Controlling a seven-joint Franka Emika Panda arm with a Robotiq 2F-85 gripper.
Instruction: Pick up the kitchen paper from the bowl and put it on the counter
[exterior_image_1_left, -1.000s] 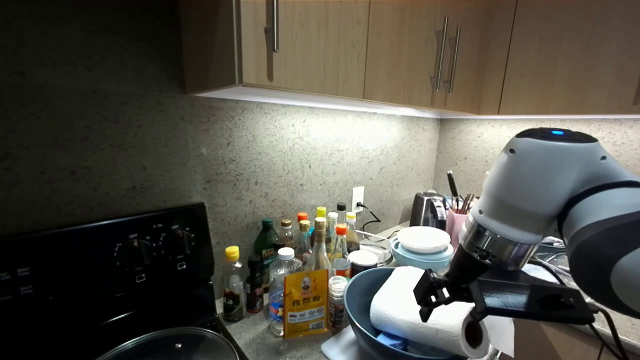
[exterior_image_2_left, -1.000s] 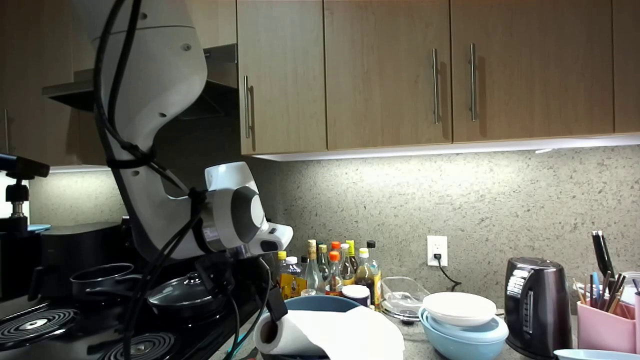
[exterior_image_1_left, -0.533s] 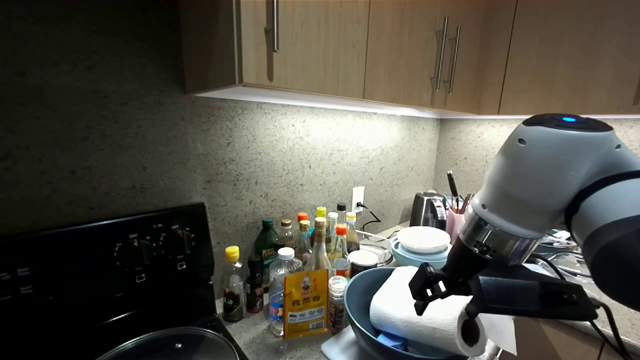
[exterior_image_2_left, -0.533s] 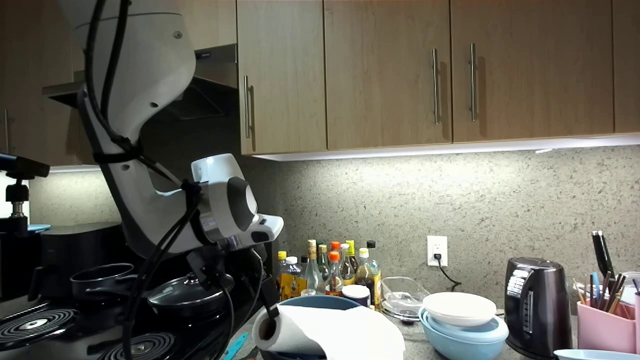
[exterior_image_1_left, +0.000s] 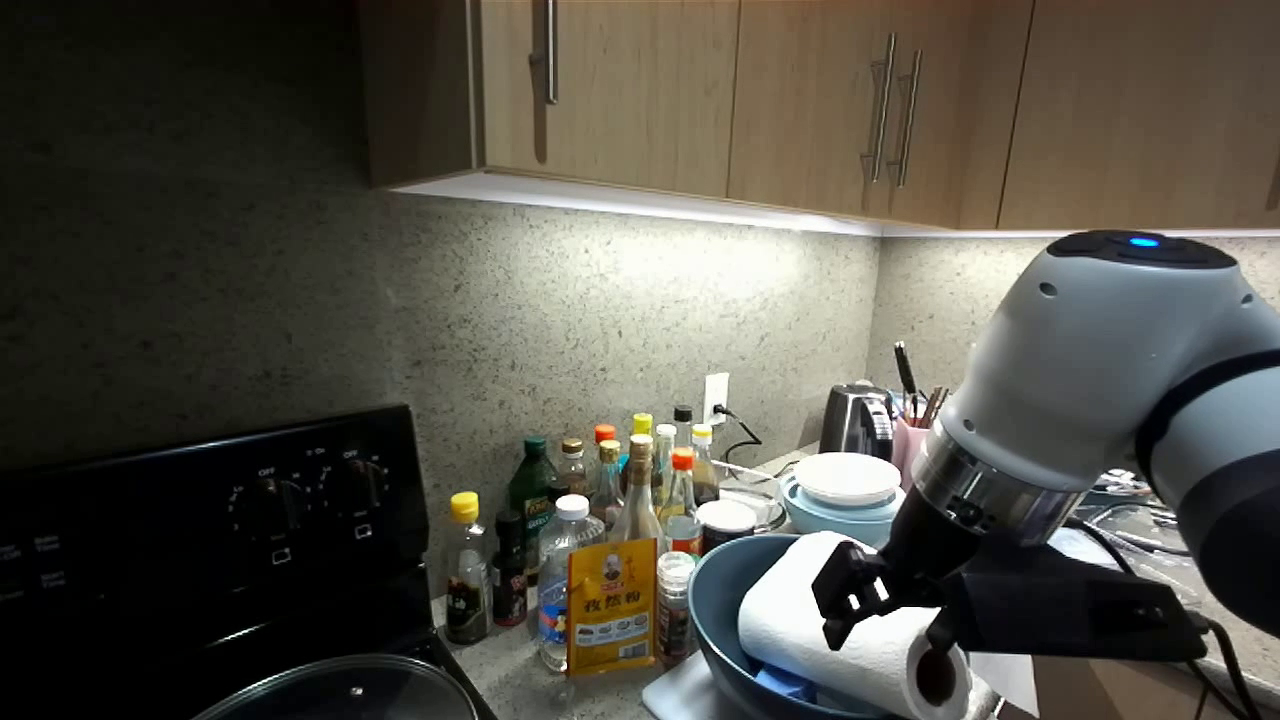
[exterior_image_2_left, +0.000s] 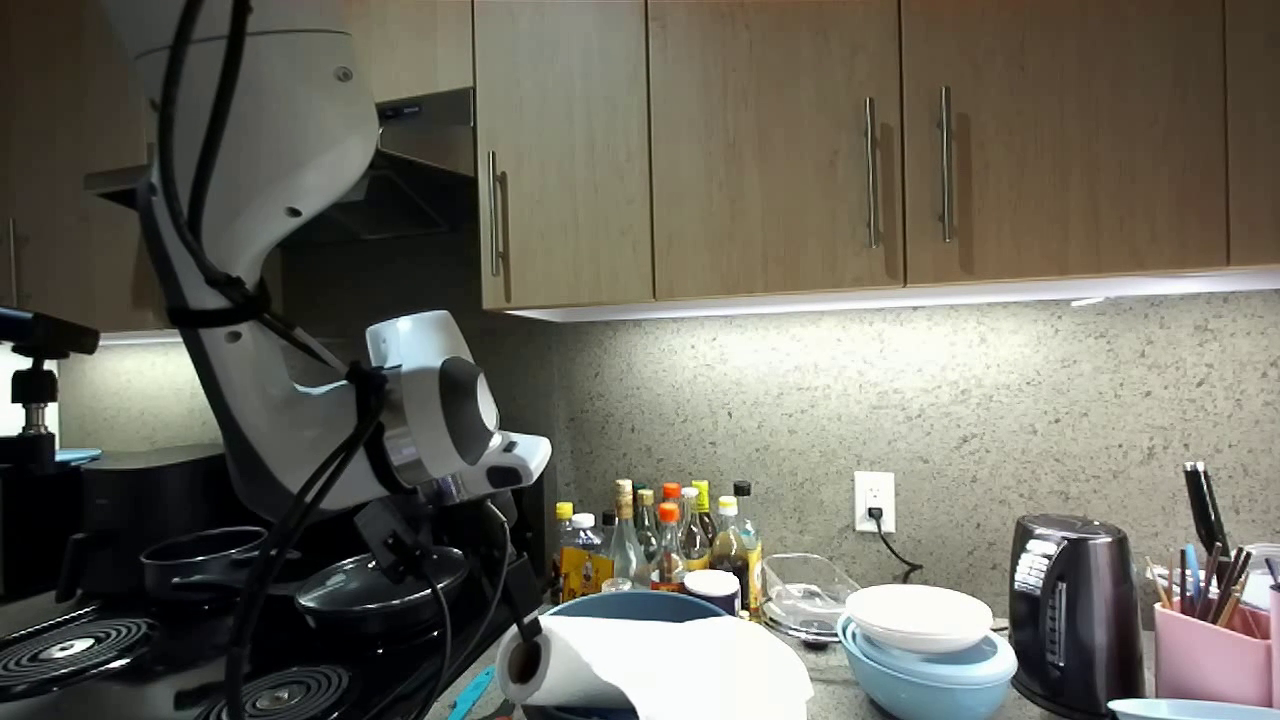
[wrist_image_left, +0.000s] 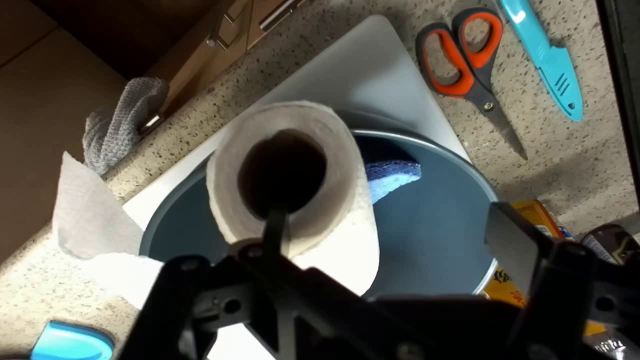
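Observation:
The kitchen paper (exterior_image_1_left: 800, 605) is a white roll lying tilted in the bowl. It also shows in an exterior view (exterior_image_2_left: 585, 665) and in the wrist view (wrist_image_left: 350, 240), its hollow end facing the camera. The dark blue-grey bowl (exterior_image_1_left: 715, 590) stands on a white board; the wrist view shows its inside (wrist_image_left: 430, 225). My gripper (wrist_image_left: 390, 220) is open over the bowl. One finger overlaps the lower edge of the roll's hollow core; I cannot tell how deep it reaches. The other finger is apart from the roll, near the bowl's rim. The speckled counter (wrist_image_left: 540, 160) surrounds the bowl.
A blue sponge (wrist_image_left: 392, 175) lies in the bowl. Scissors (wrist_image_left: 467, 65) and a teal sheath (wrist_image_left: 550, 65) lie on the counter. A yellow packet (exterior_image_1_left: 612, 605), several bottles, stacked bowls (exterior_image_1_left: 848, 480) and the black stove (exterior_image_1_left: 200, 570) are around. A loose paper sheet (wrist_image_left: 95, 215) hangs from the roll.
The arm has shifted a little left in an exterior view, rising and then lowering slightly. The roll's hollow end has moved slightly left in both exterior views. The gripper stays open.

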